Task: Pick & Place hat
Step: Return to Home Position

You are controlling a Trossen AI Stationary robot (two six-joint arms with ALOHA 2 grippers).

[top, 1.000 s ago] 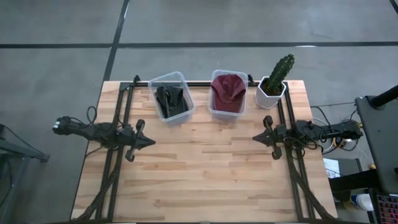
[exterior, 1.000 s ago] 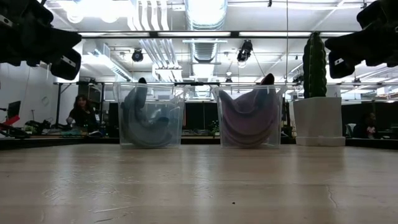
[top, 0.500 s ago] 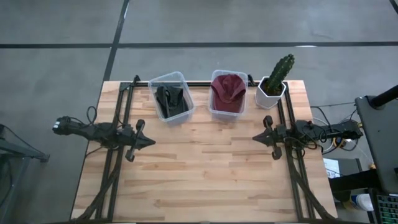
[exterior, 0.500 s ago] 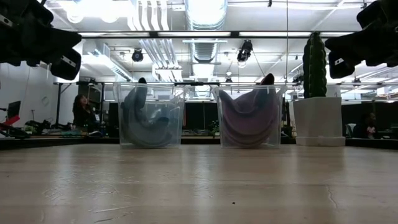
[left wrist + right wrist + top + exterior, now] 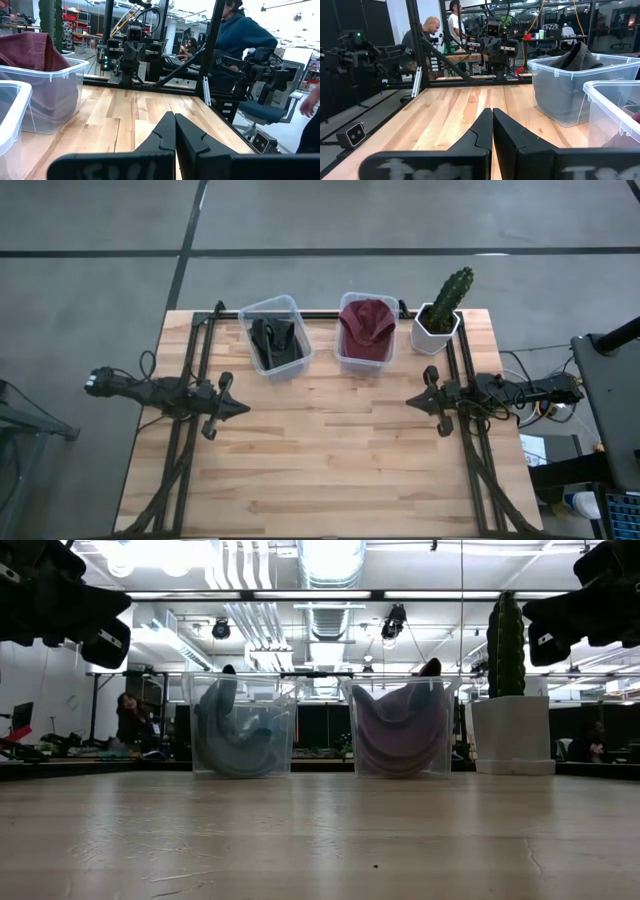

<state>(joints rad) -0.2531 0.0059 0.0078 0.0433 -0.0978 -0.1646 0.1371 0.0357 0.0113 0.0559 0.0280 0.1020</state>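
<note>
A dark grey hat (image 5: 273, 340) lies in the left clear bin (image 5: 292, 363) at the table's far side. A maroon hat (image 5: 367, 323) lies in the right clear bin (image 5: 345, 360) beside it. My left gripper (image 5: 245, 408) is shut and empty above the table's left side, its fingers (image 5: 174, 131) together. My right gripper (image 5: 410, 401) is shut and empty above the table's right side, its fingers (image 5: 492, 125) together. Both grippers point toward the table's middle, well short of the bins.
A cactus in a white pot (image 5: 437, 327) stands at the far right corner, next to the maroon hat's bin. Bare wooden tabletop (image 5: 330, 450) lies between and in front of the grippers. People show in the room beyond the table.
</note>
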